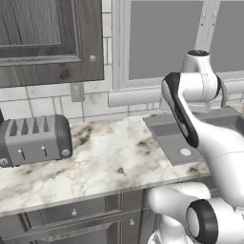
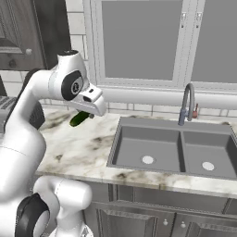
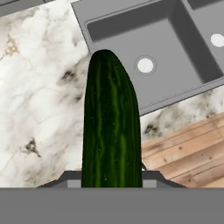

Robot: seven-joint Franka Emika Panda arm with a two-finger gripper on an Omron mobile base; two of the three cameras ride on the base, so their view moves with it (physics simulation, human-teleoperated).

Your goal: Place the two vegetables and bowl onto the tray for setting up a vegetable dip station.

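Cucumber (image 3: pixel 111 127) is clamped in the gripper (image 2: pixel 83 115) above the counter (image 2: pixel 78 148); nothing looks placed on any tray yet

one cucumber (image 3: pixel 111 131), one toaster (image 1: pixel 35 139), two sink basins (image 2: pixel 147 149)

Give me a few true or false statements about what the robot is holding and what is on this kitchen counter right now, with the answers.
1. The gripper holds a dark green vegetable. True.
2. The vegetable lies on the counter. False: it is held up in the air above it.
3. A toaster stands on the counter. True.
4. The sink has one basin. False: it has two.
5. The faucet stands behind the sink. True.
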